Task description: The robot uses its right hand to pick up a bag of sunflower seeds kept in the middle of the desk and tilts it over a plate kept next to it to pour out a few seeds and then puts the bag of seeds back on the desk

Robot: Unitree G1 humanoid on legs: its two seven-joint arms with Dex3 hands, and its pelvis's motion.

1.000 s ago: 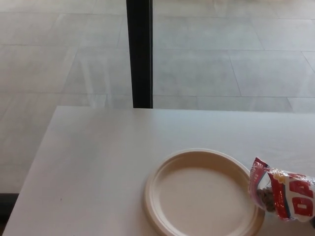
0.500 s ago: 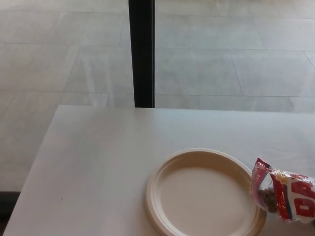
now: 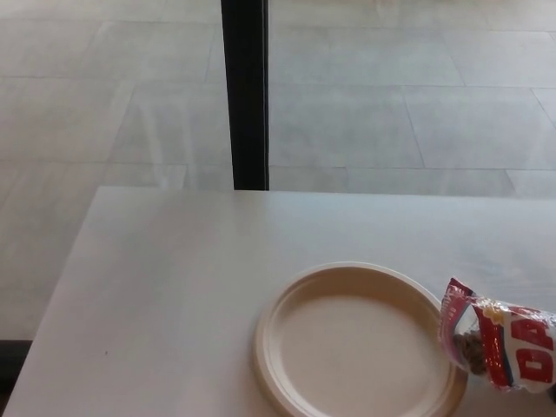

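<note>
A round beige plate (image 3: 287,343) lies on the white desk (image 3: 174,287) at the lower middle, with nothing on it. A red and white bag of sunflower seeds (image 3: 499,346) sits at the lower right, tilted with its open top next to the plate's right rim. Brown seeds show through a clear window near the opening. The bag's right end runs out of the picture. Neither hand shows, so what holds the bag is hidden.
Beyond the desk's far edge stands a black vertical post (image 3: 244,95) in front of a pale tiled floor. The desk's left edge slants down toward the lower left corner.
The picture shifts a little from side to side, so the camera has moved. The bag and the plate keep their places relative to each other.
</note>
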